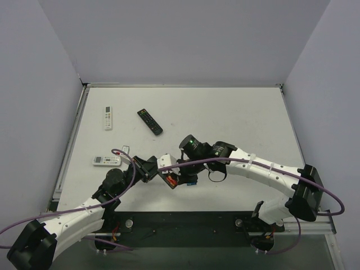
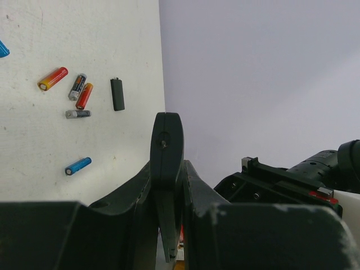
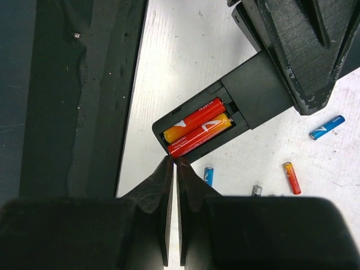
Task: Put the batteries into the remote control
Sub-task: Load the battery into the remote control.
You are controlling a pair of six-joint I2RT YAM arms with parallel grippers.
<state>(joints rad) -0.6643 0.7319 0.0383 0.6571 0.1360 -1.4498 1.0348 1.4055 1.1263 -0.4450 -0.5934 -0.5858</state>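
1. Firmly, the left gripper (image 2: 167,185) clamps the slim matte-black bar-shaped remote control (image 3: 256,93) over the white table (image 3: 185,45).
2. 2 red-orange cylindrical batteries (image 3: 198,127) fill its open compartment (side by side).
3. Right gripper (image 3: 175,169): closed, empty, beside it.

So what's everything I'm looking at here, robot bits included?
table: one, white, under everything
remote: one, black, held up, back open
fitted batteries: two, red-orange, side by side in the remote's open bay
loose batteries: six seen, two red-orange, two blue, two grey or dark, lying on the table
cover: one, black, on the table beside the loose batteries
white remotes: three, white, table's left side
buttoned remote: one, black, beyond the arms, left of centre
left gripper: one, black, shut on the remote
right gripper: one, black, shut, tips at the remote's open end
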